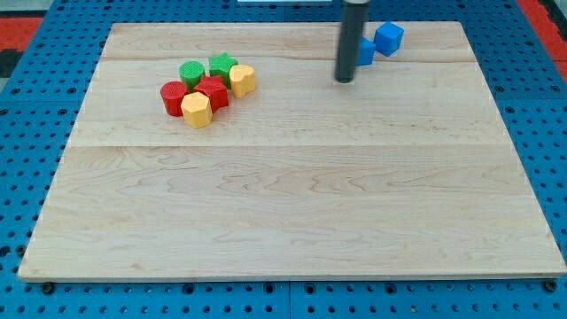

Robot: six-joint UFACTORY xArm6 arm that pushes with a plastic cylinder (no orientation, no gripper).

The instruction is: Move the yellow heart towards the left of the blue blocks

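Lab — wooden board (292,204) on blue pegboard (27,106)

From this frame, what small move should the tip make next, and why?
Probably slide my tip toward the view's left, to the right side of the yellow heart. The tip stands beside the blue blocks, and the heart sits in the cluster well to their left.

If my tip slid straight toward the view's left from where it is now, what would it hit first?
Probably the yellow heart, the rightmost piece of the cluster; the board between looks free. My tip sits just left of the blue blocks. Depth is uncertain.
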